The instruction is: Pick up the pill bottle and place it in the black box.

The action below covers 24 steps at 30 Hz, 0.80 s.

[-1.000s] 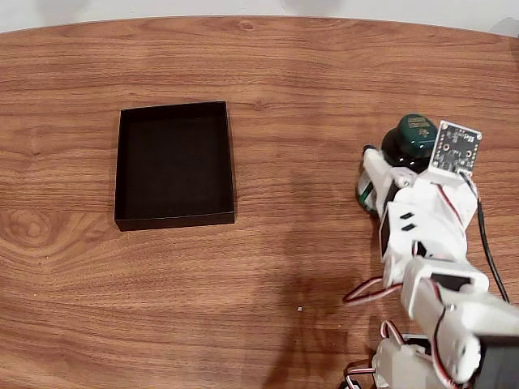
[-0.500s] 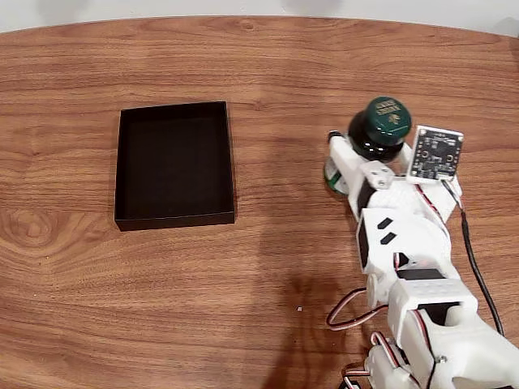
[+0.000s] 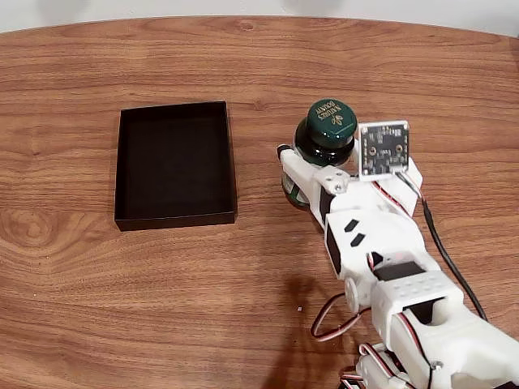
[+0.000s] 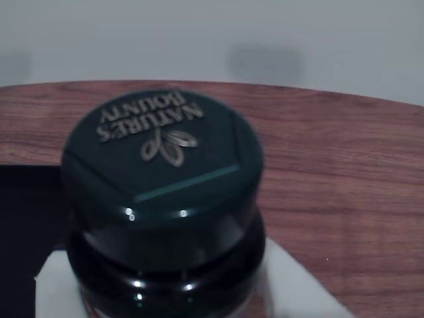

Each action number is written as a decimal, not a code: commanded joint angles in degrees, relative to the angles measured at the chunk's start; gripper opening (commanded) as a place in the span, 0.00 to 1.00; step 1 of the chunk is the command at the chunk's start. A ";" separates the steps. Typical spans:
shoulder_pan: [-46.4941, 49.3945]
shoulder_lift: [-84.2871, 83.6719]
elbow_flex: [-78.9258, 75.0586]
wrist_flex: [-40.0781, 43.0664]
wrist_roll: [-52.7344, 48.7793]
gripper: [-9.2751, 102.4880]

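1. Fixed view: end effector (image 3: 312, 174) clamped on the pill bottle (image 3: 326, 130), right of frame centre, cap up.
2. Black box (image 3: 174, 164) sits left of centre on the surface (image 3: 243, 275); a strip of bare wood separates its right wall from the bottle.
3. Wrist view: bottle cap (image 4: 162, 159) close, lettering legible; box corner (image 4: 26, 218) at lower left edge.

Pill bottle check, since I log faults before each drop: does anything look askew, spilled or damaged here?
Nothing stands out. The pill bottle sits capped in the gripper, right of the black box in the fixed view. No spill shows on the wooden table, and the box looks square and undamaged.
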 commanded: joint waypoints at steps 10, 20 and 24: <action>-9.14 -3.43 -15.91 -0.70 2.20 0.22; -16.26 -11.60 -21.71 -6.77 5.27 0.22; -18.28 -14.94 -23.99 -8.70 6.50 0.22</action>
